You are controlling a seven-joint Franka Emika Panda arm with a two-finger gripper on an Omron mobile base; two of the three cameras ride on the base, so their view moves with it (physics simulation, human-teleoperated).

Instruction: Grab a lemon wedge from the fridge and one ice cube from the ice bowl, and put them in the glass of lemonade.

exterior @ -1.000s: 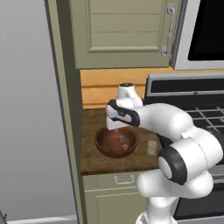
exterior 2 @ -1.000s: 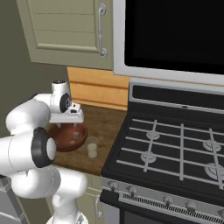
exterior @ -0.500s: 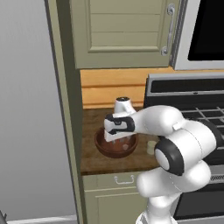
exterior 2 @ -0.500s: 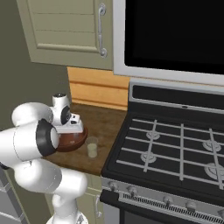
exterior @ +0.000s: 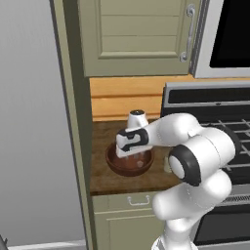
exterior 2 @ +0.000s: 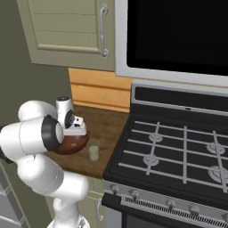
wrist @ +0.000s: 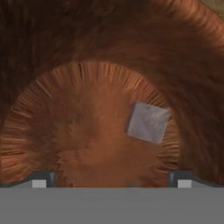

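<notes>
Jaws spread wide, the gripper (wrist: 112, 178) hangs inside the ice bowl (wrist: 52, 57). One ice cube (wrist: 148, 122) lies on the bowl's floor, off-centre: small, hard, probably slick, best pinched across flat opposite faces.

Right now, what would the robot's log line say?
gripper: open, inside bowl | ice cube: on bowl floor, ungrasped | glass: beside bowl
</notes>
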